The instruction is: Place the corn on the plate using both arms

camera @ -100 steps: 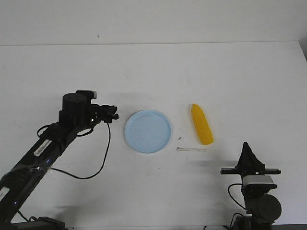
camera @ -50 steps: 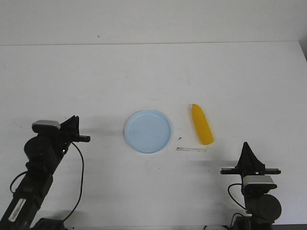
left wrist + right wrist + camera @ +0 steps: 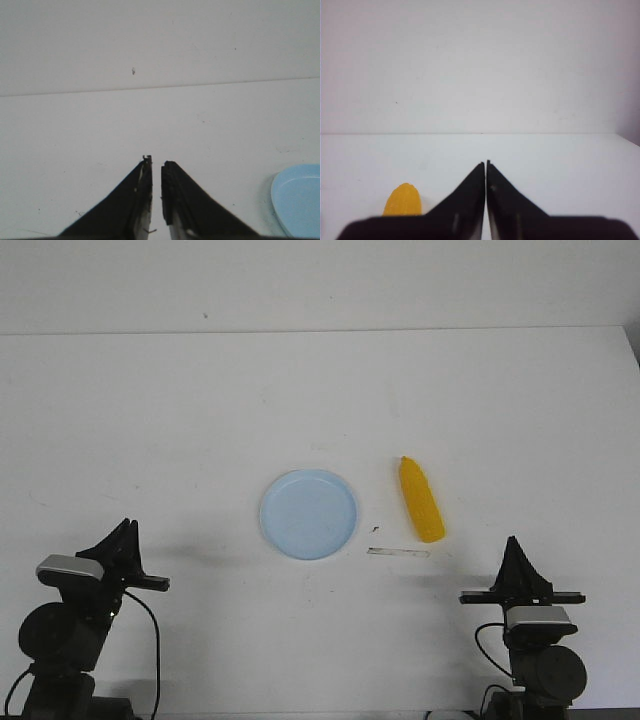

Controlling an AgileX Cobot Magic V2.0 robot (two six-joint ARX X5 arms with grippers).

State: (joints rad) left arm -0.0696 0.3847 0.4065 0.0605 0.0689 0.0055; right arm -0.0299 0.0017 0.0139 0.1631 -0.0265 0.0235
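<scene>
The pale blue plate (image 3: 308, 514) lies empty at the table's middle. The yellow corn (image 3: 421, 500) lies on the table just right of the plate, apart from it, pointed end away from me. My left gripper (image 3: 127, 527) is at the near left, well away from the plate, its jaws almost together with nothing between them. In the left wrist view the gripper (image 3: 156, 162) points over bare table and the plate's edge (image 3: 300, 200) shows to one side. My right gripper (image 3: 513, 543) is shut and empty at the near right, nearer me than the corn. The right wrist view shows it (image 3: 486, 163) beside the corn's end (image 3: 403, 200).
A thin pale strip (image 3: 398, 552) and a small dark speck (image 3: 374, 529) lie on the table between the plate and the corn's near end. The table's far edge meets a white wall (image 3: 320, 285).
My left arm has pulled back from beside the plate's left rim to the near left corner. The plate, the corn and the right arm have not moved.
</scene>
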